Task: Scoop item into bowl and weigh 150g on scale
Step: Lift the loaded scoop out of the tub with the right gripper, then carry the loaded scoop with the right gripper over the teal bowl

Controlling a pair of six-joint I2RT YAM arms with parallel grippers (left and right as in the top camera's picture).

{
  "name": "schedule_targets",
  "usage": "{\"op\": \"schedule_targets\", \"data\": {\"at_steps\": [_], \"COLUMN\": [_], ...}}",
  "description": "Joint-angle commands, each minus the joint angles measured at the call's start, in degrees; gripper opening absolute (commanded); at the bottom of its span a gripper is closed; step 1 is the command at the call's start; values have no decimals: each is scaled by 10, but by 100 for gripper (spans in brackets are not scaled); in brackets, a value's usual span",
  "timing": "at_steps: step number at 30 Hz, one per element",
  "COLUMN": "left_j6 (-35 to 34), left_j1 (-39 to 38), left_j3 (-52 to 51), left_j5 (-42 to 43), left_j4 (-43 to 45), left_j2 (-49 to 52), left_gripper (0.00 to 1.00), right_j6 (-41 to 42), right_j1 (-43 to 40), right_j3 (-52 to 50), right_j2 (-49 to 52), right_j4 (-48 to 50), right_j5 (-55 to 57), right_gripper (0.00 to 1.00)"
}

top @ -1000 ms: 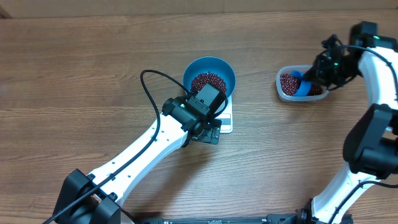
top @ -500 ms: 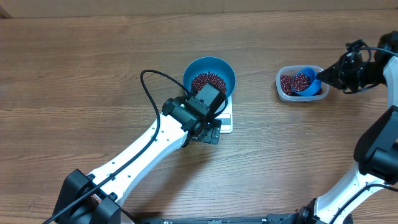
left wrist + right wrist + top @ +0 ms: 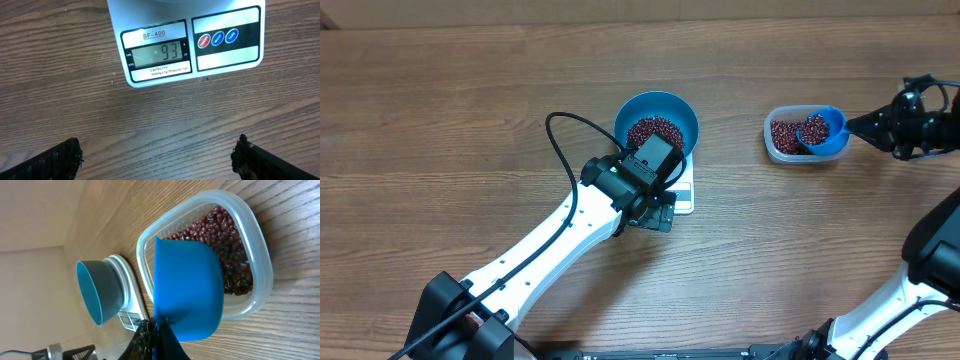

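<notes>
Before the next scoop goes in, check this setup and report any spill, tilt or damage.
Nothing stands out. No beans lie loose on the table; the bowl sits upright on the scale, and the right claw holds the loaded scoop over the tub.

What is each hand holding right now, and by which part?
The right hand grips the scoop by its handle, above the tub. The left hand is open and holds nothing.

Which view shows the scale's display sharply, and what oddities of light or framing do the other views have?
Left wrist: the scale display is sharp and glare-free, the fingers dark shapes in the bottom corners. Right wrist: picture turned sideways, so the bowl seems to lie on its side; scoop crisp. Overhead: even light, soft shadows.
</notes>
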Motion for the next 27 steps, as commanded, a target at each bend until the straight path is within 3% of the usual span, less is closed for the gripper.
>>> {"op": "schedule_targets", "data": {"at_steps": [1,17,27], "left_j6": [-10,-10,-10], "left_j1": [1,1,1], "left_j3": [9,9,9], "left_j5": [-9,-9,-9], "left_j4": [1,1,0], "left_j2": [-9,-9,-9], "left_gripper": [99,99,100], "right_j6": [-14,-70,-66], "right_j1": [-2,1,76], "right_j3": [-2,-2,5], "right_j2": [2,2,2], "right_j4": [-2,-7,18], "right_j5": [-39,-274,-280], "right_gripper": [4,4,4]}}
